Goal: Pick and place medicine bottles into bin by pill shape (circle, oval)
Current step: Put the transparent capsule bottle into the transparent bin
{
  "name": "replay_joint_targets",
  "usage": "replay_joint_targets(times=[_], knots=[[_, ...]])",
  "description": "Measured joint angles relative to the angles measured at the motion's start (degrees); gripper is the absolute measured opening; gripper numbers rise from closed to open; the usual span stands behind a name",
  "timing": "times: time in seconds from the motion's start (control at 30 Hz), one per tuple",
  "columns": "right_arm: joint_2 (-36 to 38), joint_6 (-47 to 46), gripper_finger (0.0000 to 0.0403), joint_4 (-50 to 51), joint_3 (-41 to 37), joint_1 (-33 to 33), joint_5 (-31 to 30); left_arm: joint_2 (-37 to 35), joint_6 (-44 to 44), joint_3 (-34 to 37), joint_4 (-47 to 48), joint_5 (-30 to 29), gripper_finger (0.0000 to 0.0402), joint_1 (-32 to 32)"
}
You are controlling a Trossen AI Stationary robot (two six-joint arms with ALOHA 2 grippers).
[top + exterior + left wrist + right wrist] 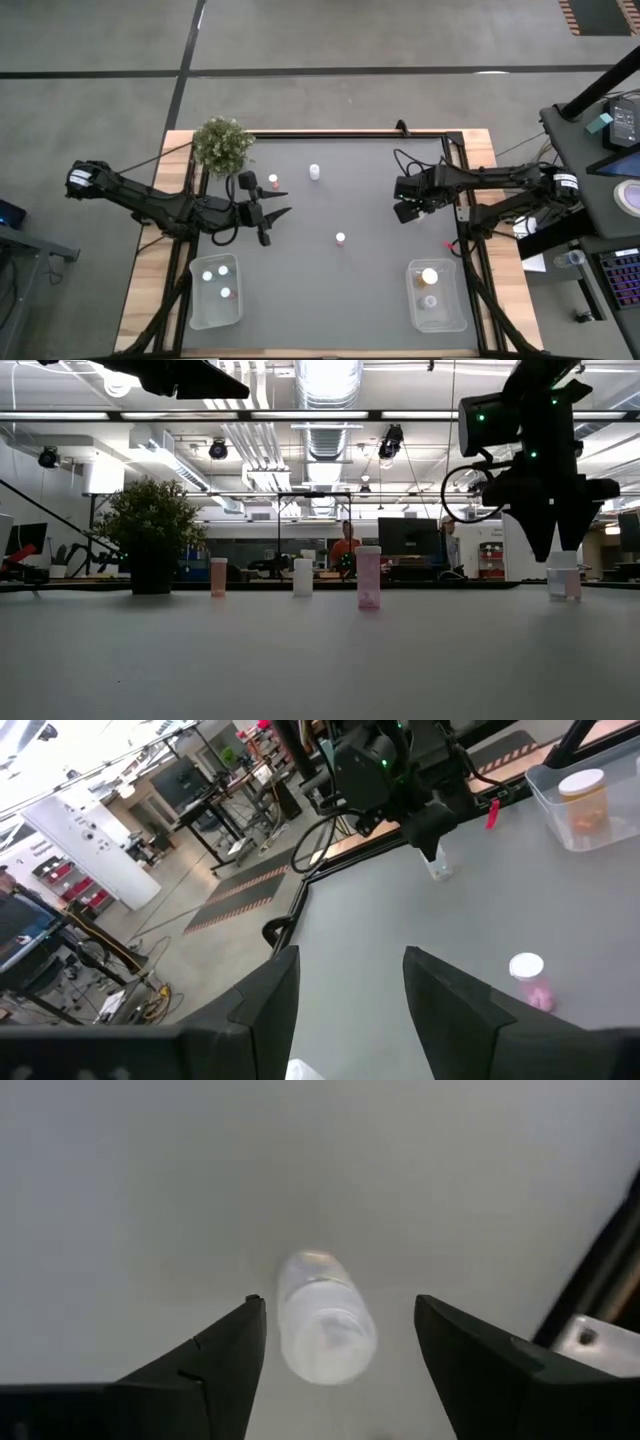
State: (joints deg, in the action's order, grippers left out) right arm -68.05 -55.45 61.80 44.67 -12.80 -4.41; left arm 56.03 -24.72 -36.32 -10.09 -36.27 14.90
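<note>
Right tool point(335, 1345) hung open astride a clear bottle point(323, 1330); an off-centre closure might tip it; left tool point(272, 213) open, idle.

A grey concrete floor point(300, 40) crossed by dark seams surrounds the table. At 3 o'clock stands a desk with a keyboard point(622, 275). Across the room, silver ducts point(325, 400) and strip lights point(250, 415) hang overhead; a seated person point(345, 548) and monitors point(408, 536) show beyond.
</note>
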Motion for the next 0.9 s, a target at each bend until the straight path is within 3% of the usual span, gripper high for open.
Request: replay_joint_targets(times=[0.37,0.9], knots=[[0.0,-1.6,0.0216,-2.3,-1.1,0.0,0.4,0.0,0.0,0.0,0.0,0.0,0.0162,0.0],[0.0,-1.7,0.0214,-2.6,-1.8,0.1,2.1,0.0,0.0,0.0,0.0,0.0,0.0162,0.0]])
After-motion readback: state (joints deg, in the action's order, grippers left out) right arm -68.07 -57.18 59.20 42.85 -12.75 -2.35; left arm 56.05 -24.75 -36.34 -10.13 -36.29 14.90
